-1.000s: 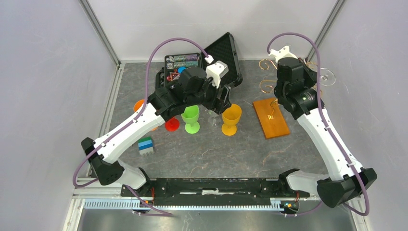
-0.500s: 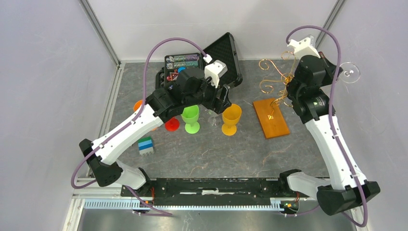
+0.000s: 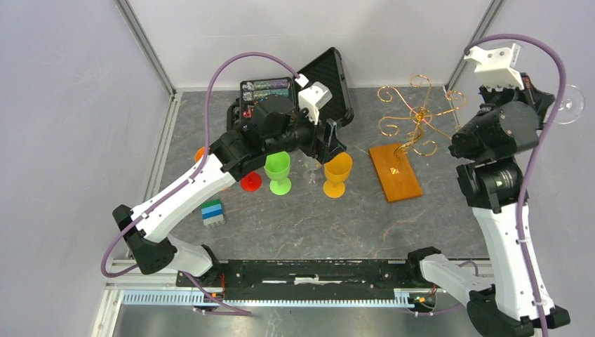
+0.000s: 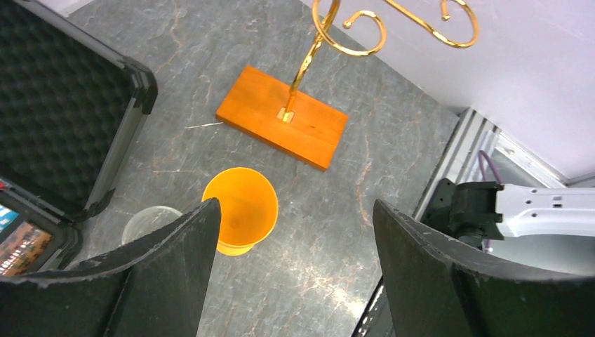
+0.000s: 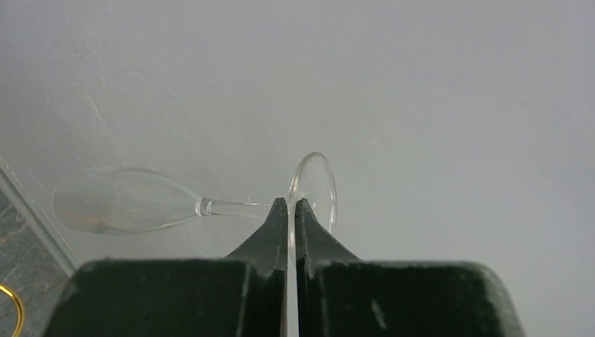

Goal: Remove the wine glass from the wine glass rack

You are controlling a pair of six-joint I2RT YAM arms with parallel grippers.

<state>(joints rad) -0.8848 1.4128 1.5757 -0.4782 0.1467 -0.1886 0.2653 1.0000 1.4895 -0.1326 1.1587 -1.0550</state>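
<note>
The gold wire wine glass rack (image 3: 418,116) stands on its orange-brown base (image 3: 395,173) at the right; no glass hangs on it. It also shows in the left wrist view (image 4: 282,117). My right gripper (image 3: 546,97) is raised to the right of the rack, near the right wall, and is shut on the round foot of a clear wine glass (image 3: 570,104). In the right wrist view the gripper (image 5: 291,204) pinches the foot and the glass (image 5: 116,201) lies sideways, bowl to the left. My left gripper (image 4: 295,232) is open and empty above an orange cup (image 4: 241,208).
An orange cup (image 3: 337,174), a green cup (image 3: 278,170), a small clear glass (image 3: 311,168) and a red piece (image 3: 250,182) stand mid-table. An open black foam-lined case (image 3: 330,81) sits behind them. A blue-green block (image 3: 212,212) lies at the left.
My right arm has lifted the wine glass up and to the right, away from the rack toward the right wall. The left arm has shifted only slightly.
</note>
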